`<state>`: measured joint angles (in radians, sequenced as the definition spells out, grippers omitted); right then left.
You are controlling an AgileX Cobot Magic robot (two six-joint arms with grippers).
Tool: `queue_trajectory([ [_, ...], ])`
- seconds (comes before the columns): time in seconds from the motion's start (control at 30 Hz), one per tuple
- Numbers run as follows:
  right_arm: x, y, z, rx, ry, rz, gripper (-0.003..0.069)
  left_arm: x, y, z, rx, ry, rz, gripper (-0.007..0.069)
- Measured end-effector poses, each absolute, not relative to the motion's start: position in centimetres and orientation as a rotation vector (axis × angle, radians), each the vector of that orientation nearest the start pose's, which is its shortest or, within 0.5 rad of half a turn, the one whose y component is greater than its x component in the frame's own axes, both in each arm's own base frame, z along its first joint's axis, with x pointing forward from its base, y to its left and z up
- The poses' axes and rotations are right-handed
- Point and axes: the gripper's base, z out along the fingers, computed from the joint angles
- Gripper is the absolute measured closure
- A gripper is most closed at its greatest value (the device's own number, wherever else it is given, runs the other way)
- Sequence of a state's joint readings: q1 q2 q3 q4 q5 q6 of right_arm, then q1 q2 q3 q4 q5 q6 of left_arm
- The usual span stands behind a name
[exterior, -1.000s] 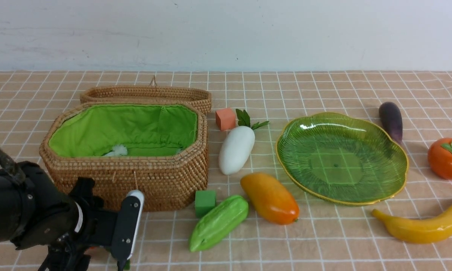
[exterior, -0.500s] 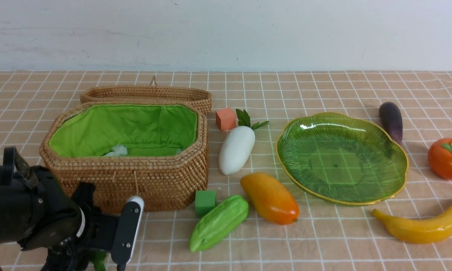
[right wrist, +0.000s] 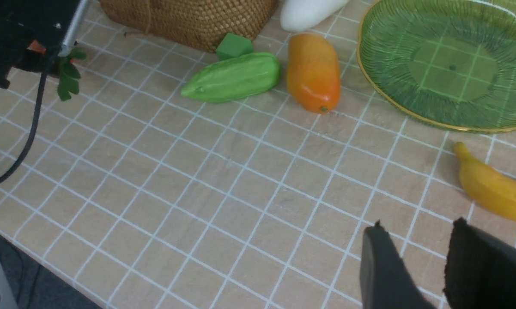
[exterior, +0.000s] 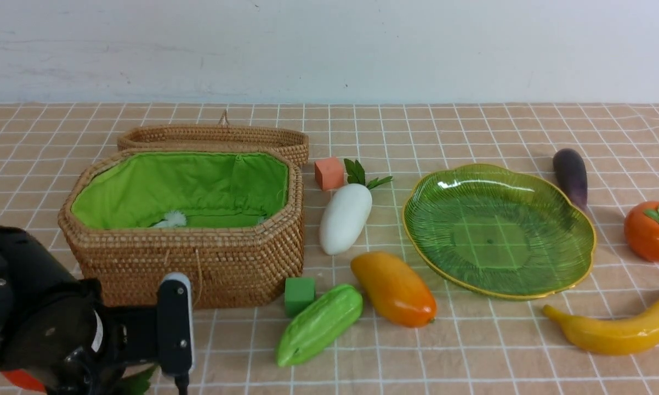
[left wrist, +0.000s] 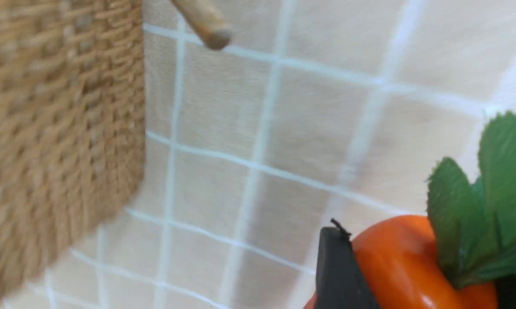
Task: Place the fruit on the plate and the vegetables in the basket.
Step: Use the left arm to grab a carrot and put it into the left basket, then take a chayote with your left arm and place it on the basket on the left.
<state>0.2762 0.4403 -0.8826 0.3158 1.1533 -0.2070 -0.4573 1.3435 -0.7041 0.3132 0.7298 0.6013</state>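
Left claw (left wrist: pixel 425 283): closed on the carrot (left wrist: pixel 395 262), at the tabletop's (exterior: pixel 417 362) 7 o'clock, off the basket's (exterior: pixel 209 263) 7 o'clock corner.
Right claw (right wrist: pixel 417 240): part open; we see nothing in it.
Plate (exterior: pixel 499 236): at 3 o'clock; mango (exterior: pixel 393 289) at its 8, banana (exterior: pixel 614 329) at its 5, persimmon (exterior: pixel 652 230) at its 3.
Radish (exterior: pixel 345 219), cucumber (exterior: pixel 318 325): between basket and plate.
Eggplant (exterior: pixel 571 175): at the plate's 1.
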Motion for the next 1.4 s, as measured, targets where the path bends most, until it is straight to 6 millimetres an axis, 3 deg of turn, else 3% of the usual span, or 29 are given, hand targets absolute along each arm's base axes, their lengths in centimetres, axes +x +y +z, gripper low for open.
queue_trajectory([
  [0.07,3.1,3.6,37.7,-0.530,2.077,0.436,0.0424,20.2,-9.5,24.5,1.488,2.253,0.296,0.0242],
  [0.13,3.3,3.6,38.1,-0.509,2.029,0.441,0.0424,19.9,-10.2,27.5,1.405,2.133,0.280,0.0242],
  [0.17,3.4,3.7,38.1,-0.506,2.023,0.442,0.0424,19.9,-10.3,27.8,1.403,2.114,0.285,0.0242],
  [0.2,3.6,3.7,38.5,-0.486,1.981,0.444,0.0424,20.1,-10.7,30.0,1.364,2.005,0.306,0.0242],
  [0.27,3.9,3.6,39.1,-0.452,1.910,0.444,0.0424,21.0,-11.0,33.0,1.325,1.857,0.383,0.0242],
  [0.33,4.1,3.6,39.6,-0.427,1.856,0.442,0.0424,22.1,-11.1,34.2,1.310,1.804,0.440,0.0242],
  [0.37,4.3,3.6,40.1,-0.399,1.800,0.455,0.0424,23.8,-11.3,35.0,1.295,1.783,0.502,0.0242],
  [0.47,4.3,3.7,40.4,-0.382,1.771,0.480,0.0424,26.2,-11.5,34.8,1.285,1.809,0.545,0.0242],
  [0.57,4.3,3.9,40.6,-0.370,1.760,0.521,0.0424,30.2,-11.6,32.9,1.278,1.897,0.582,0.0242],
  [0.67,4.2,4.0,40.6,-0.371,1.768,0.546,0.0424,32.6,-11.9,30.6,1.280,1.973,0.582,0.0242],
  [0.8,4.1,4.1,40.4,-0.380,1.785,0.550,0.0424,33.6,-12.3,29.3,1.270,1.993,0.563,0.0228],
  [1.0,4.1,4.1,40.4,-0.382,1.788,0.551,0.0424,33.6,-12.3,29.8,1.169,2.008,0.527,0.0006],
  [1.13,4.1,4.1,40.3,-0.383,1.791,0.550,0.0424,32.9,-12.0,30.4,1.011,2.109,0.455,-0.0034],
  [1.23,4.0,4.1,40.3,-0.395,1.807,0.545,0.0424,31.7,-12.1,31.3,0.854,2.192,0.347,0.0011],
  [1.27,3.6,4.0,40.4,-0.417,1.832,0.538,0.0421,29.7,-13.1,32.2,0.747,2.267,0.221,0.0113],
  [1.3,3.6,4.0,40.3,-0.423,1.840,0.533,0.0421,29.3,-13.4,32.4,0.733,2.283,0.192,0.0139],
  [1.4,3.1,3.9,40.4,-0.458,1.883,0.510,0.0421,26.3,-15.8,32.5,0.722,2.400,0.022,0.0328],
])
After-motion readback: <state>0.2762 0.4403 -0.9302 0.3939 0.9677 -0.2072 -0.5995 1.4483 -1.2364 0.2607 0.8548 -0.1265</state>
